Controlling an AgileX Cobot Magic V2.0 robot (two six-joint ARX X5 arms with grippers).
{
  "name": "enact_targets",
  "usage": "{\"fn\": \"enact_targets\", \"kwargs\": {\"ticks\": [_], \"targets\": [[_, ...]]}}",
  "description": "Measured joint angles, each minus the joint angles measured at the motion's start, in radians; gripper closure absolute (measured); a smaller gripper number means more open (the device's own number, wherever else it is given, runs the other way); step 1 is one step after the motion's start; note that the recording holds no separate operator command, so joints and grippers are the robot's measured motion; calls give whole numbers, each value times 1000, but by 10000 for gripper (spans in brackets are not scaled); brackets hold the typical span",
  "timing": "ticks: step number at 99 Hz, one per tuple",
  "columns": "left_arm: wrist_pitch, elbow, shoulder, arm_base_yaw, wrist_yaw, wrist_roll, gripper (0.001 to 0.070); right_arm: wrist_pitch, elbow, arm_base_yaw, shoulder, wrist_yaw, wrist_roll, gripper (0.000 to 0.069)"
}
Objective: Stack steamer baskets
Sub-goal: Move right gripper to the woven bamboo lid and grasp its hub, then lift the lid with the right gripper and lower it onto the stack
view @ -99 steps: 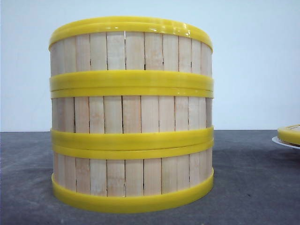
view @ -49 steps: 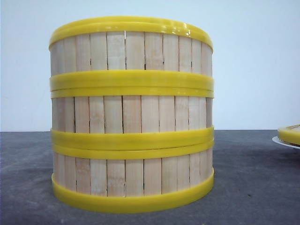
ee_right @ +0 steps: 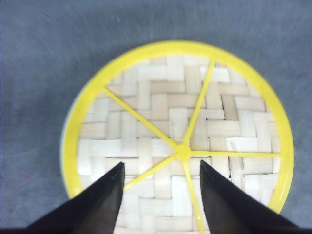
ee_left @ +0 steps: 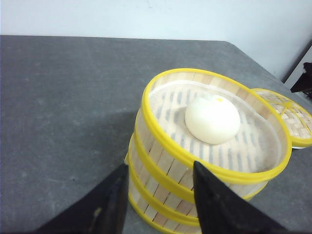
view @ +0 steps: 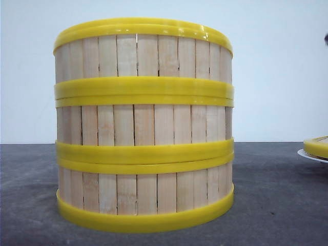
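Three steamer baskets (view: 144,125) stand stacked in one column at the centre of the front view, on the grey table (view: 277,205).

In the left wrist view the left gripper (ee_left: 158,192) is spread wide and holds nothing, its dark fingers (ee_left: 217,204) at the lower edge of the frame just beside the stack; a white bun (ee_left: 212,119) lies in the top basket (ee_left: 214,146); the right gripper (ee_right: 161,192) is likewise released, above the flat woven lid (ee_right: 180,131); at the right edge of the front view that lid rests on a white plate (view: 307,155), well apart from the stack.
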Motion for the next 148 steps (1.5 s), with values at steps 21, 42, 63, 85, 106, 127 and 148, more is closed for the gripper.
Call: {"fn": "enact_targets", "kwargs": {"ticks": [21,42,63,85,106,127,148], "targets": [[0,0,0,0,0,0,469,1,0,-16,65,0,0,399],[0,0,0,0,0,0,469,6,0,-27,100,0,0,399],[0,0,0,0,0,0,469,10,0,-27,125,0,1,409],[0,0,0,0,0,0,469,14,-2,-27,138,0,8,476],[0,0,0,0,0,0,469,18,-2,-27,139,0,8,565],[0,0,0,0,0,0,469,18,-2,-27,140,0,8,630],[0,0,0,0,0,0,469,29,-2,-27,140,0,6,634]]}}
